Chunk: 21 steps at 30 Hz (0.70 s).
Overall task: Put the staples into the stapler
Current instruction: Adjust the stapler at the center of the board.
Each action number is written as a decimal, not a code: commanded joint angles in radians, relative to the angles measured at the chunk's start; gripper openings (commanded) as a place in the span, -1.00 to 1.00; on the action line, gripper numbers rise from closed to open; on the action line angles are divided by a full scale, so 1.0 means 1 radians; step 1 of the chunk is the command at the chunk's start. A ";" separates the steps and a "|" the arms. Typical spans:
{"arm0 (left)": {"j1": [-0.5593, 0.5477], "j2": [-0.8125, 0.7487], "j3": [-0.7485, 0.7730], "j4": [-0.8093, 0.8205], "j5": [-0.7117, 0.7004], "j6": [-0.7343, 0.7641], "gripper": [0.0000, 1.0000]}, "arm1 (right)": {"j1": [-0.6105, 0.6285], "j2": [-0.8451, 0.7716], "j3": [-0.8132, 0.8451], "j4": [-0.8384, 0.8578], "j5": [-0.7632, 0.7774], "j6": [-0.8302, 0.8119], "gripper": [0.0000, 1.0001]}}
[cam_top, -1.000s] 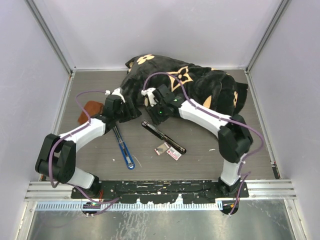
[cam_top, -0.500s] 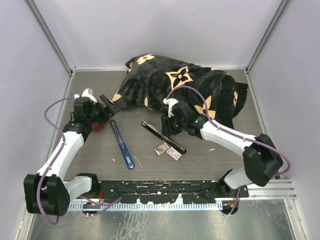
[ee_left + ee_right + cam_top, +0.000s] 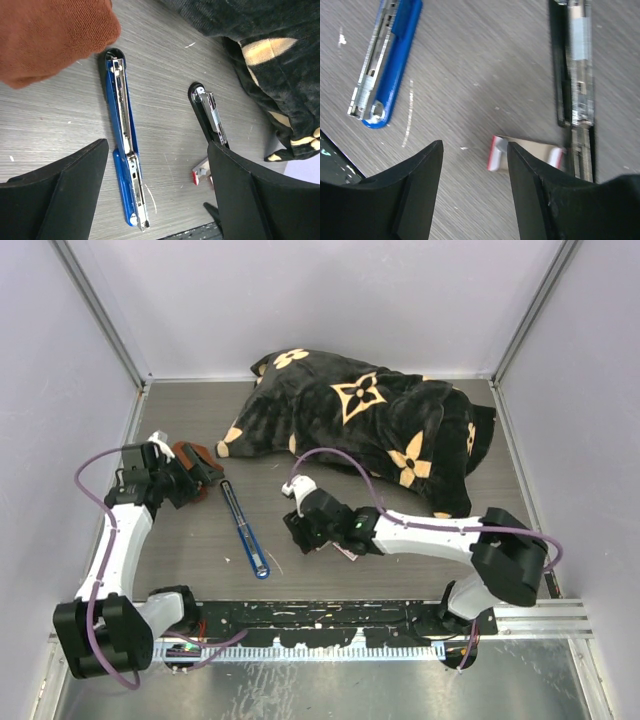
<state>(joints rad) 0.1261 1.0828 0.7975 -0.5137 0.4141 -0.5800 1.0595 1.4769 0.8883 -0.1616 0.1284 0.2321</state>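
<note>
Top external view: the job looks barely begun. 2 staplers lie opened out flat on the table (image 3: 190, 540), metal rails up: 1 blue stapler (image 3: 245, 532) on the left arm's side and 1 black stapler (image 3: 212, 117), which sits mostly under the right arm's wrist in this view. I cannot tell whether either rail holds any staples.

The staples (image 3: 540, 152), 1 small white box with red ends, lie on the table just beside the near end of the black stapler. Nothing grips the box, and I cannot tell whether it has been opened.

The right gripper (image 3: 475, 150) hangs low over that box with its fingers spread and nothing pinched; 1 finger hides part of the box. The left gripper (image 3: 157, 150) is spread wide too and holds nothing, hovering above the far end of the blue stapler, near 1 rust-orange cloth (image 3: 50, 35).

What is left, by my reading: take the box, get a strip out, lay it in a rail, and close that stapler.

Also present: 1 black blanket (image 3: 370, 420) with tan flowers at the back.
</note>
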 commanded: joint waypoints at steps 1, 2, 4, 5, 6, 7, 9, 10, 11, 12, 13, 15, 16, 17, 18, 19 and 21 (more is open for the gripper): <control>0.009 -0.096 0.039 -0.025 -0.091 0.095 0.66 | 0.101 0.083 0.061 0.183 0.115 0.123 0.22; 0.009 -0.122 0.028 -0.018 -0.138 0.105 0.67 | 0.125 0.112 0.093 0.186 0.145 0.141 0.24; 0.016 -0.159 0.050 -0.050 -0.184 0.134 0.70 | 0.168 0.176 0.150 0.183 0.183 0.169 0.26; 0.017 -0.177 0.058 -0.063 -0.200 0.154 0.71 | 0.188 0.209 0.180 0.176 0.202 0.178 0.28; 0.017 -0.192 0.057 -0.069 -0.235 0.164 0.71 | 0.206 0.242 0.207 0.166 0.215 0.182 0.29; 0.016 -0.206 0.057 -0.074 -0.255 0.165 0.73 | 0.223 0.272 0.236 0.156 0.227 0.184 0.31; 0.016 -0.221 0.057 -0.083 -0.256 0.171 0.73 | 0.254 0.322 0.283 0.134 0.259 0.184 0.33; 0.017 -0.225 0.056 -0.087 -0.257 0.172 0.73 | 0.265 0.340 0.300 0.126 0.266 0.182 0.35; 0.017 -0.228 0.055 -0.089 -0.255 0.172 0.73 | 0.271 0.359 0.314 0.116 0.266 0.183 0.35; 0.017 -0.232 0.054 -0.091 -0.252 0.172 0.73 | 0.273 0.373 0.324 0.109 0.266 0.187 0.36; 0.017 -0.234 0.053 -0.089 -0.246 0.171 0.73 | 0.276 0.384 0.329 0.108 0.265 0.190 0.36; 0.017 -0.233 0.052 -0.088 -0.239 0.170 0.73 | 0.278 0.412 0.342 0.103 0.273 0.194 0.37; 0.017 -0.234 0.053 -0.089 -0.239 0.170 0.73 | 0.279 0.426 0.353 0.092 0.281 0.194 0.37; 0.017 -0.236 0.054 -0.092 -0.240 0.170 0.73 | 0.280 0.443 0.365 0.080 0.293 0.195 0.36; 0.017 -0.238 0.054 -0.093 -0.242 0.169 0.73 | 0.281 0.457 0.378 0.070 0.305 0.195 0.35; 0.016 -0.240 0.054 -0.095 -0.243 0.170 0.73 | 0.282 0.470 0.390 0.061 0.312 0.195 0.33; 0.016 -0.239 0.052 -0.095 -0.241 0.170 0.73 | 0.286 0.489 0.411 0.048 0.326 0.184 0.26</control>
<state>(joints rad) 0.1360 0.8631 0.8173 -0.6125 0.1848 -0.4286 1.3422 1.9415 1.2297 -0.0948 0.3809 0.4042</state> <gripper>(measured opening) 0.865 0.662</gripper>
